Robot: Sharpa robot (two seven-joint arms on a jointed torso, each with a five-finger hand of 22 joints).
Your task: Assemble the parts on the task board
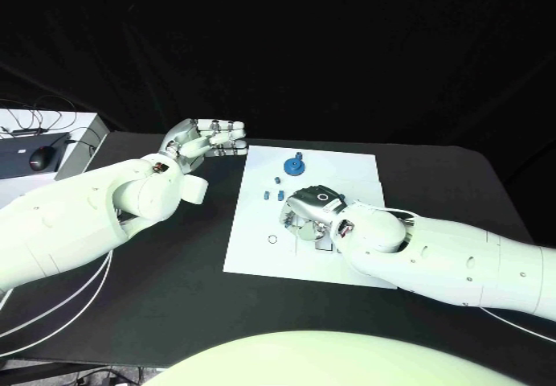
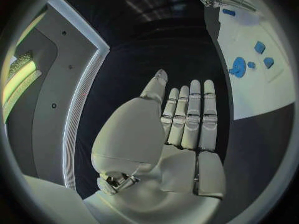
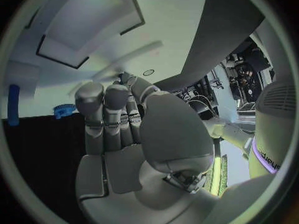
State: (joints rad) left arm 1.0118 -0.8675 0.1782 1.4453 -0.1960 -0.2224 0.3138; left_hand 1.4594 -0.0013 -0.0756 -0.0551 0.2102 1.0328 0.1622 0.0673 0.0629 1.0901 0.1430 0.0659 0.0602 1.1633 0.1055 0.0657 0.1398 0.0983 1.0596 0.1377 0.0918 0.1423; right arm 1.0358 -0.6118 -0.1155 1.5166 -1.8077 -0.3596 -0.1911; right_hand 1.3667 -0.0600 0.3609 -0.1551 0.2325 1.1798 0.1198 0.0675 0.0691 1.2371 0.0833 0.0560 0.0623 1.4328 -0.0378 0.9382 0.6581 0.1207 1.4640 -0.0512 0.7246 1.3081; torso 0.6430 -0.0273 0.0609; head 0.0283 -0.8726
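The white task board (image 1: 353, 173) lies in the middle of the black table. On its far part lies a blue gear (image 1: 296, 166) and, nearer, three small blue parts (image 1: 273, 193). My right hand (image 1: 307, 213) hovers over the board's middle, knuckles up and fingertips down; what is under them is hidden. The right wrist view has the fingers (image 3: 104, 109) over the white plate, with the gear (image 3: 62, 109) and a blue bar (image 3: 14, 104) beyond. My left hand (image 1: 209, 137) hovers beside the board's far left corner, fingers (image 2: 190, 114) straight and together, holding nothing.
A small ring (image 1: 272, 238) lies on the board's near left part. A grey desk with a mouse (image 1: 41, 157) and cables stands off the table's far left. Bare black table (image 1: 173, 265) spreads to the left of the board and in front of it.
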